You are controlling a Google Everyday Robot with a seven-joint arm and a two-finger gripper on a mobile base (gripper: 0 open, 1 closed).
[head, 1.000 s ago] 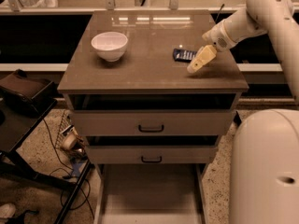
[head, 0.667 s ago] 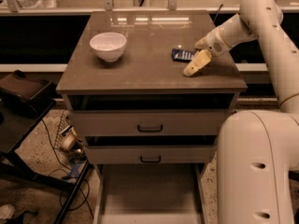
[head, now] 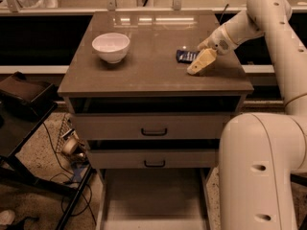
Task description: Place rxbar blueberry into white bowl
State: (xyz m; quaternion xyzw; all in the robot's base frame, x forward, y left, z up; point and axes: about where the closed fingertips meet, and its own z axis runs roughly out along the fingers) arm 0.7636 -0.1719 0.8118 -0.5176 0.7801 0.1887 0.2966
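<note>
Fingers (head: 200, 63) partly open and closing, empty, low over cabinet top (head: 153, 75) just beside rxbar blueberry (head: 185, 55); white bowl (head: 111, 47) well apart.

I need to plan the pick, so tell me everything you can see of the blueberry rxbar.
The rxbar blueberry is a small, flat, dark blue bar with a glossy-looking wrapper and pale marks. It lies flat on the right part of the brown cabinet top, well apart from the white bowl. The gripper sits low at its right end, covering part of it; whether they touch cannot be told.
</note>
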